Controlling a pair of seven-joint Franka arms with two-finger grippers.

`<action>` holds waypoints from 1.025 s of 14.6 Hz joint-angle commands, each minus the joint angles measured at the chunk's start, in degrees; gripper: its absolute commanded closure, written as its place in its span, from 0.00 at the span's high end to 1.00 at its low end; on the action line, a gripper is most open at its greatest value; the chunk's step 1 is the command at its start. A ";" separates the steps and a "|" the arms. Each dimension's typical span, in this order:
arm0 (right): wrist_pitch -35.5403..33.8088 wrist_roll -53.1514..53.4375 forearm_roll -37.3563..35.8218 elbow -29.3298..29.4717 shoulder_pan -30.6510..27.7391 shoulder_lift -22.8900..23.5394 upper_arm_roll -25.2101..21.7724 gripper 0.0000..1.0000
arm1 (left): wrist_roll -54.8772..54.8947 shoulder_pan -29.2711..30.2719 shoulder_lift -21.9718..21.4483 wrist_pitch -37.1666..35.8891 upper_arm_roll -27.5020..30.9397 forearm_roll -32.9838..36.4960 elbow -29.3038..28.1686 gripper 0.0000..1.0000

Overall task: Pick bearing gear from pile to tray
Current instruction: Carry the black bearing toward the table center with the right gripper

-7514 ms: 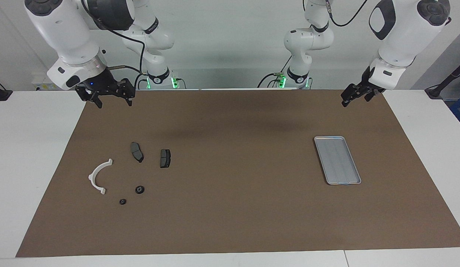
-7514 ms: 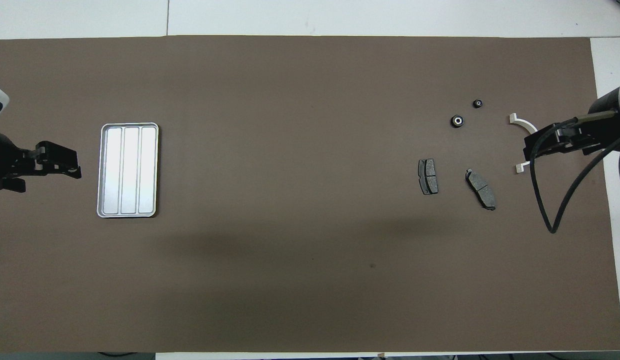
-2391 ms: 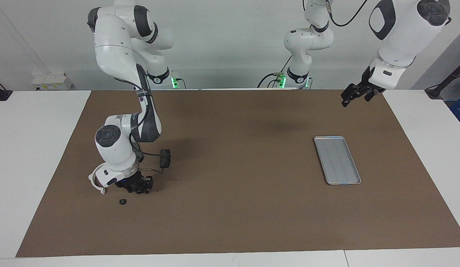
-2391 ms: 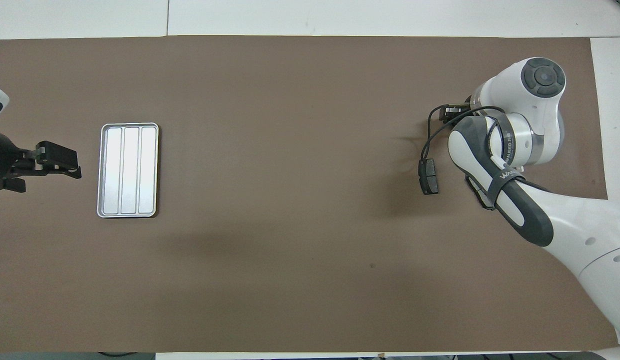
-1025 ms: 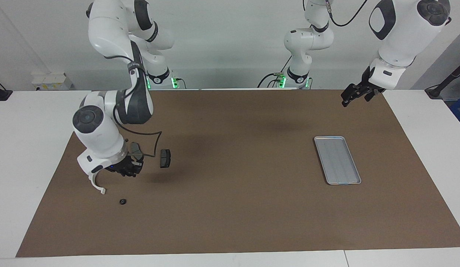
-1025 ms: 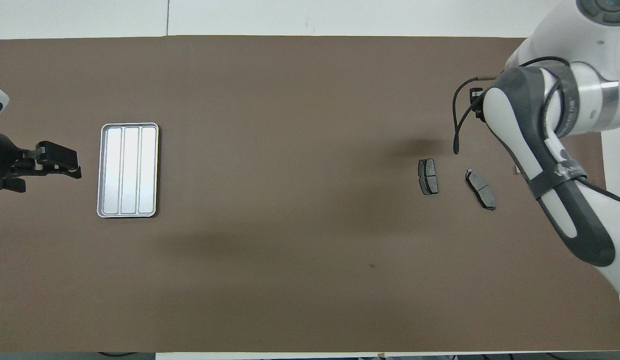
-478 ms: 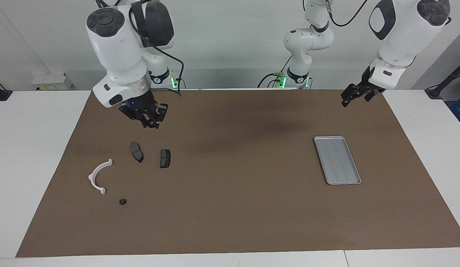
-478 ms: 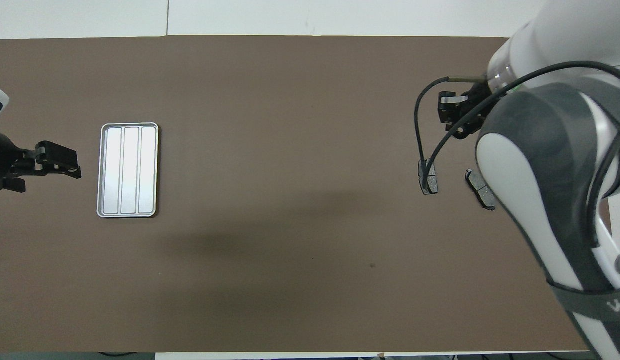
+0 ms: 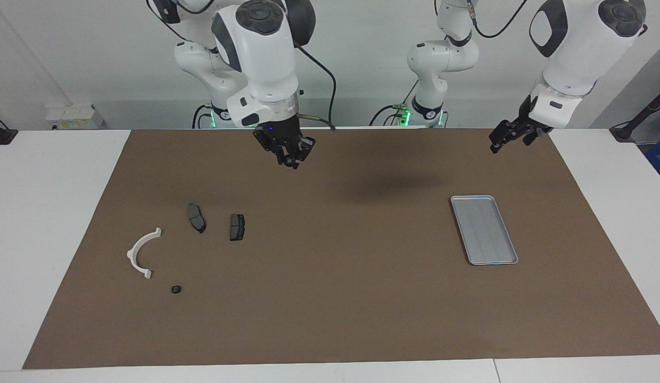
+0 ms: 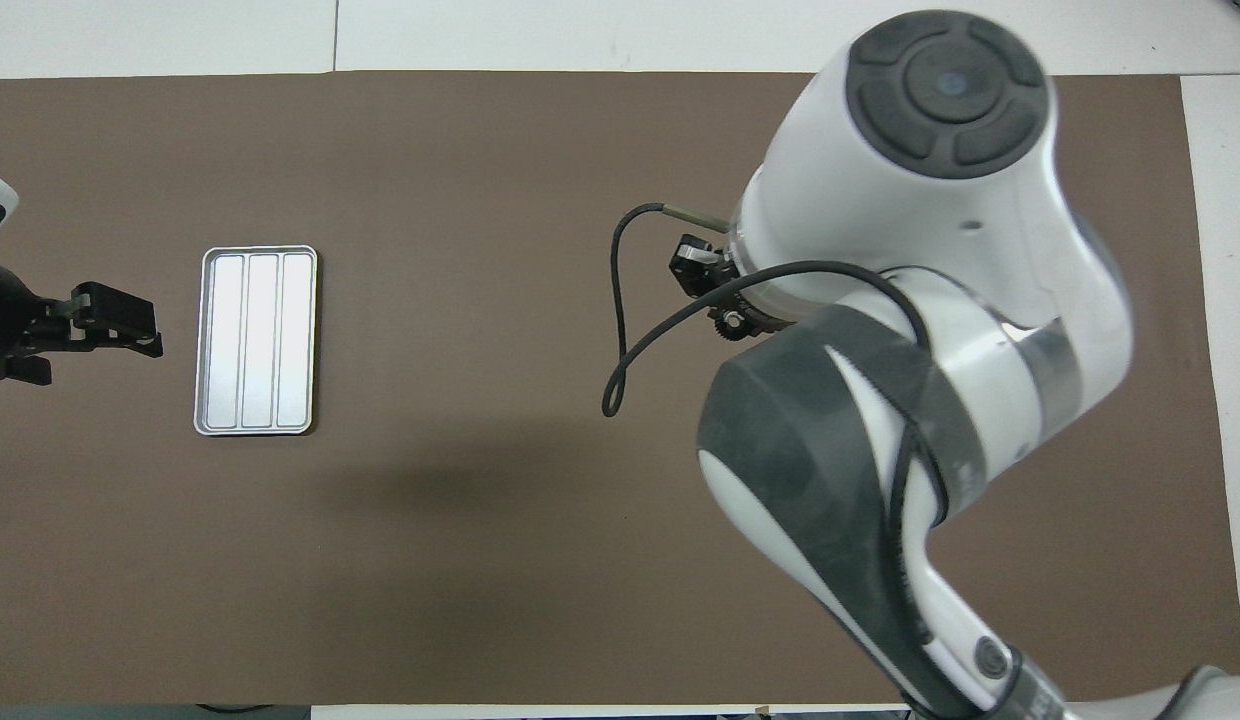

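Bearing gear in the air, tray lying bare

The right pincer (image 9: pixel 291 159), half a second ago above the pile (image 9: pixel 187 244), is now hanging over mid-tabletop (image 9: pixel 330 298), clamping the small black bearing gear (image 10: pixel 727 322). The tray (image 9: pixel 484 230) is lying near the left arm's end, long axis running roughly toward the robots. The left pincer (image 9: pixel 499 142) is waiting beside it, gaping wide. No readable writing.

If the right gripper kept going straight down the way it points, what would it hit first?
Likely only bare brown mat. The right gripper, shut on the small bearing gear, points down with no part below it, though depth is hard to judge.
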 commanded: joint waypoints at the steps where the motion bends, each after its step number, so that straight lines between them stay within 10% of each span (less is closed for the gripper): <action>1: 6.92 7.76 0.57 -4.89 2.82 1.75 0.05 0.00 | 0.75 0.22 -0.39 -0.82 -0.08 -0.56 0.00 1.00; 15: 33.03 27.29 -13.40 -11.93 11.44 20.21 -0.22 0.00 | 0.75 0.22 -0.39 -0.82 -0.09 -0.56 0.00 1.00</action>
